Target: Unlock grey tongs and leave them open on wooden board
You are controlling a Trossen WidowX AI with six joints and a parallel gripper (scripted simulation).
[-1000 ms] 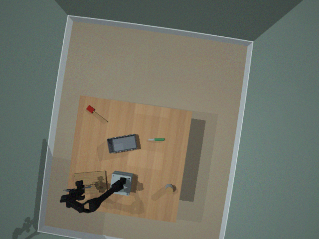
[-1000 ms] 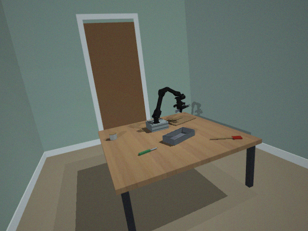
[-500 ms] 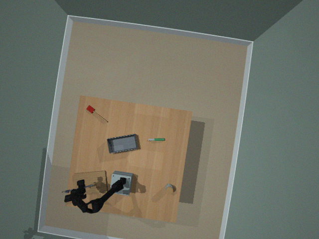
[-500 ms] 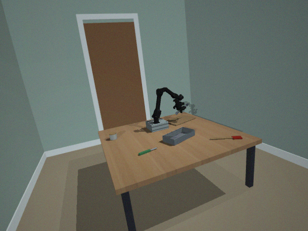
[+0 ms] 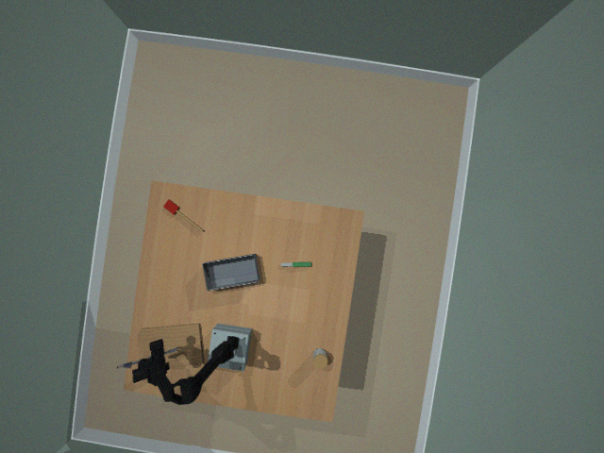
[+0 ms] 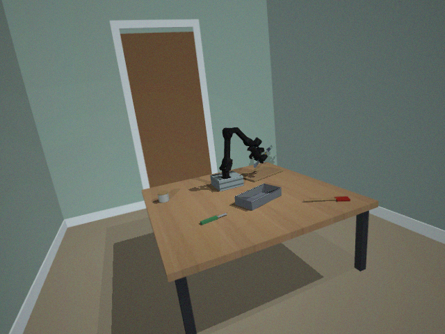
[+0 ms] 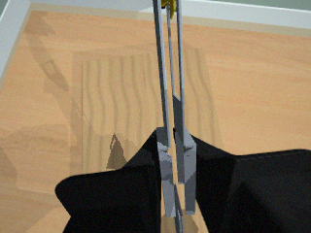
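Observation:
My gripper (image 5: 154,359) (image 6: 257,155) (image 7: 166,132) is shut on the grey tongs (image 5: 125,365) (image 6: 270,148) (image 7: 161,73) and holds them in the air over the wooden board (image 5: 168,333) (image 6: 268,172) (image 7: 119,94) at the table's back corner. The tongs are tilted, with the end by the yellow lock (image 7: 165,4) higher and out past the table edge and the other end lower over the board. Their two arms lie close together with a narrow gap. The grey roasting tin (image 5: 232,272) (image 6: 258,195) stands empty in the middle of the table.
The arm's grey base (image 5: 242,341) (image 6: 227,180) stands beside the board. A red-headed spatula (image 5: 171,207) (image 6: 341,198), a green-handled tool (image 5: 301,264) (image 6: 210,219) and a small roll (image 5: 320,358) (image 6: 163,197) lie on the table. A wall is close behind the board.

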